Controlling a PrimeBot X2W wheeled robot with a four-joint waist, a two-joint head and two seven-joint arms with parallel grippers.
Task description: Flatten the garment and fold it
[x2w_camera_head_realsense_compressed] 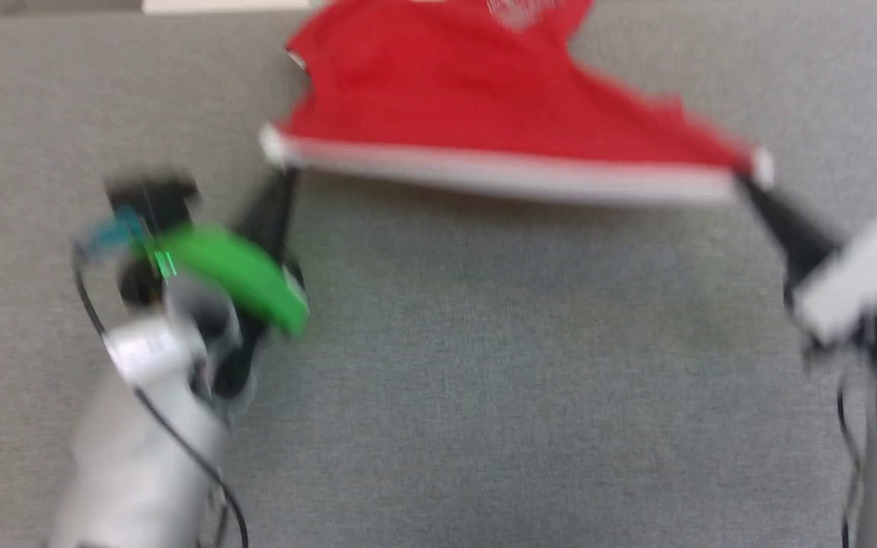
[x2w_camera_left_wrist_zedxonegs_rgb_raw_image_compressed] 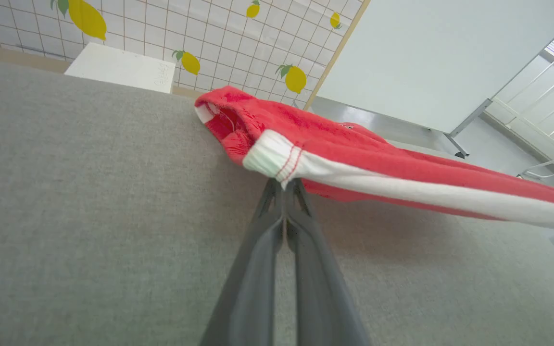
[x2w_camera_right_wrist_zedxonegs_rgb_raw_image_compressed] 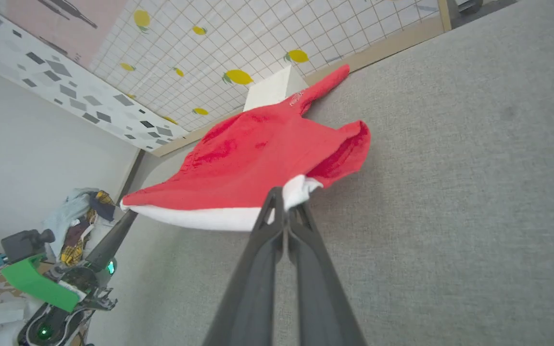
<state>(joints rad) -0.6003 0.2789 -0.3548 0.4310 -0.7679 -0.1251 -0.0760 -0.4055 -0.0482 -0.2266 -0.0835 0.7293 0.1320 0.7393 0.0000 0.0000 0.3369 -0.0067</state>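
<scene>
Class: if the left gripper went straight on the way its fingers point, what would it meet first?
The garment: the left gripper is shut on its white hem corner, so red cloth lies directly ahead; beyond that, depth is unclear.

Head camera: high, looking forward and down onto the grey bench [x2w_camera_head_realsense_compressed: 484,365]; frame blurred. Left wrist camera: low over the bench, close behind the left hand [x2w_camera_left_wrist_zedxonegs_rgb_raw_image_compressed: 284,185], sighting along its fingers toward a lemon-print tiled wall [x2w_camera_left_wrist_zedxonegs_rgb_raw_image_compressed: 238,43]. Right wrist camera: same low seat behind the right hand [x2w_camera_right_wrist_zedxonegs_rgb_raw_image_compressed: 286,202], facing that wall from the opposite side, horizon tilted. All three share the garment [x2w_camera_head_realsense_compressed: 484,91] and the bench top beneath it; right wrist view also takes in the left hand and its arm.
</scene>
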